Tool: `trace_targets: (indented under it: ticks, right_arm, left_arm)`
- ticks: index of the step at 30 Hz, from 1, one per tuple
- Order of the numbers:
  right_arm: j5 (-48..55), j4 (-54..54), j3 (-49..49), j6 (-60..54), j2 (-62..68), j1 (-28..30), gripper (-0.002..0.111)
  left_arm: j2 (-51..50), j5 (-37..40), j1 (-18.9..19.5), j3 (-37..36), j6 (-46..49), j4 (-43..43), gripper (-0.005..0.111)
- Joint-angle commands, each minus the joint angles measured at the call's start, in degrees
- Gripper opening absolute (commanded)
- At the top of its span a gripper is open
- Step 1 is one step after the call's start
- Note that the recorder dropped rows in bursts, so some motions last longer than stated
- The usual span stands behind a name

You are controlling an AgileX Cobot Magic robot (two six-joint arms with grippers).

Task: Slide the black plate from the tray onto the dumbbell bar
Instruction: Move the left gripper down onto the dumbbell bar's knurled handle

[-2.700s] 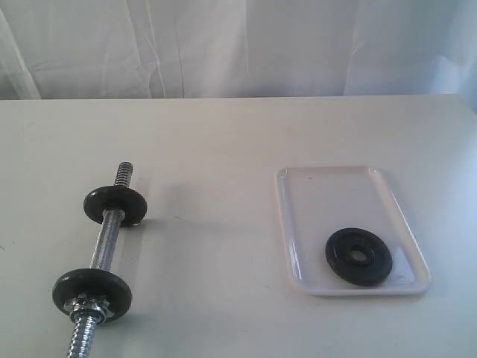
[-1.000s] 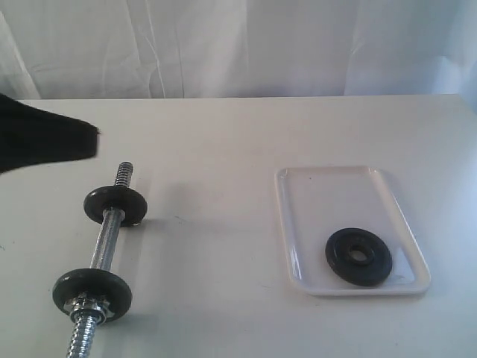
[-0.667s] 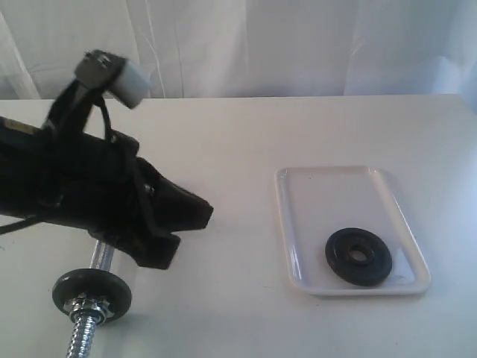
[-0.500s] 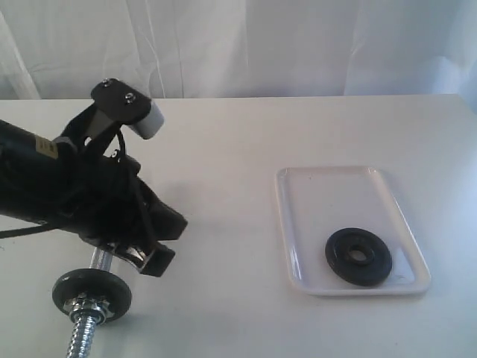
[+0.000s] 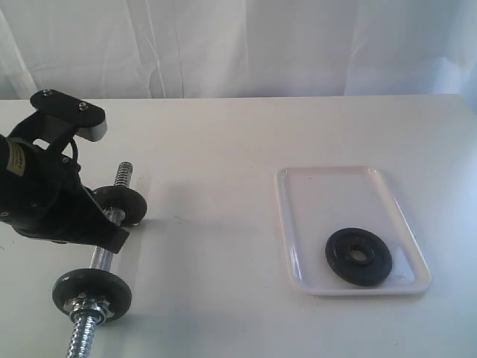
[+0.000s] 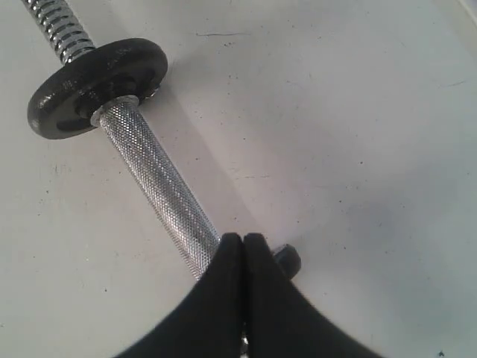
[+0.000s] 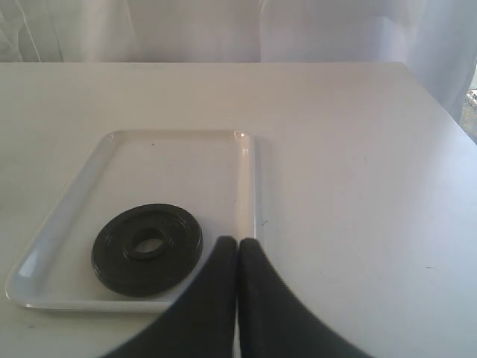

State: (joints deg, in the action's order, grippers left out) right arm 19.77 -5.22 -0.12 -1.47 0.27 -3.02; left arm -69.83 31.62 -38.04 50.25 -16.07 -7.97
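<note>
Our left end effector [image 6: 244, 242], pressed together, sits over the bar's [image 6: 153, 186] knurled middle. Our right end effector [image 7: 238, 246], likewise pressed together, faces the plate [image 7: 147, 248] lying in the tray [image 7: 250, 179]. We judge this the approach step: next, both must spread to grip.

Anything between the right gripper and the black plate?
Nothing visible. The right gripper, shut, has a clear line to the black plate, which lies flat in the tray. Only the tray's low rim runs beside the plate.
</note>
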Motion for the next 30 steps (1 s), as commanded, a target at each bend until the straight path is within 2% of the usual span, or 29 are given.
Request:
trace_targets:
  ticks: [1,8,14,17,22,23,30]
  right_arm:
    - [-0.19,0.31,0.12,0.17,-0.27,0.14,0.000]
    - [-0.19,0.31,0.12,0.17,-0.27,0.14,0.000]
    - [-0.19,0.31,0.12,0.17,-0.27,0.14,0.000]
    - [-0.19,0.31,0.12,0.17,-0.27,0.14,0.000]
    - [-0.19,0.31,0.12,0.17,-0.27,0.14,0.000]
    - [-0.19,0.31,0.12,0.17,-0.27,0.14,0.000]
    - [-0.19,0.31,0.12,0.17,-0.27,0.14,0.000]
  left_arm:
    - [0.15,-0.14,0.13,0.34,-6.41,0.39,0.000]
    - [-0.39,-0.17,0.13,0.34,-8.03,0.39,0.000]
    - [-3.85,-0.98,0.13,0.34,-13.36,0.39,0.001]
    - [-5.49,-2.92,0.23,0.34,-13.91,-0.09,0.014]
    - [-7.67,-6.38,0.23,0.34,-16.89,-3.36,0.055]
    - [-8.30,-6.63,0.23,0.34,-19.10,-4.75,0.059]
    - [-13.05,-2.65,0.23,0.34,-42.17,-25.05,0.058]
